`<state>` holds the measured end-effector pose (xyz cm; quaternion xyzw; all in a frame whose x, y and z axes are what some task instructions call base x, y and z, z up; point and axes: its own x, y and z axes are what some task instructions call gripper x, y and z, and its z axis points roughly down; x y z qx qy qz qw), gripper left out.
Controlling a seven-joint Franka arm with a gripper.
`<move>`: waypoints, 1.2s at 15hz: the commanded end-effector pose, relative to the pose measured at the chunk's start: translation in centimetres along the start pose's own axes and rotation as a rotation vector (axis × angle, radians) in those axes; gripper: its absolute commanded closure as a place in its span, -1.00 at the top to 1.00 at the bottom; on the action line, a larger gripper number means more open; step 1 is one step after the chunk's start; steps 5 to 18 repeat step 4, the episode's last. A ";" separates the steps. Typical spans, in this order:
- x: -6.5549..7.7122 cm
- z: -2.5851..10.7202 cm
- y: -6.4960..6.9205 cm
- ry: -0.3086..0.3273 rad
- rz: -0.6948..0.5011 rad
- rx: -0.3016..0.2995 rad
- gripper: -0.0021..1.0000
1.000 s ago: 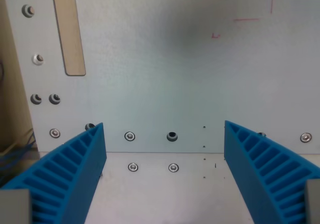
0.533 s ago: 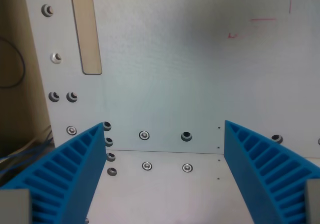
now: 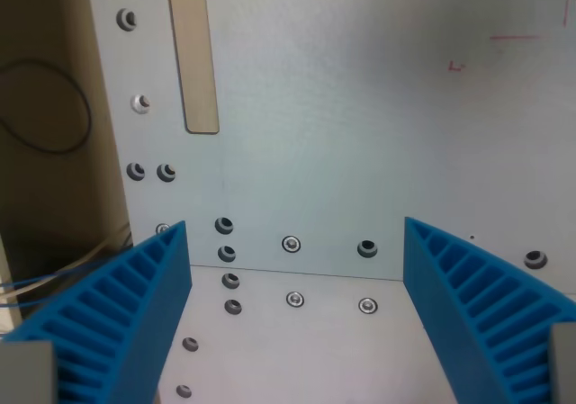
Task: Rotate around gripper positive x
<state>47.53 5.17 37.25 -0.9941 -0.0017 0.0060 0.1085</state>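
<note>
My gripper (image 3: 295,242) is open and empty. Its two blue ribbed fingers (image 3: 117,318) stand wide apart at the bottom corners of the wrist view. Between and beyond them lies a grey metal plate (image 3: 360,125) with several screws and holes (image 3: 291,244). No object is held or lies between the fingers.
A long tan slot (image 3: 193,53) cuts the plate at the upper left. A seam (image 3: 315,276) crosses the plate between the fingers. At the wrist view's left is a beige surface (image 3: 45,80) with a dark cable loop (image 3: 76,89) and thin wires. Faint red marks (image 3: 517,37) sit at the upper right.
The whole scene has shifted to the wrist view's right, so the camera has moved. More of the beige surface, the cable loop and more holes at the lower left now show. The fingers stay open.
</note>
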 end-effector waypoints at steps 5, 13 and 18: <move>-0.3 -0.3 0.4 0.001 -0.021 0.247 1.00; -0.3 -0.3 0.4 0.001 -0.021 0.247 1.00; -0.3 -0.3 0.4 0.001 -0.021 0.247 1.00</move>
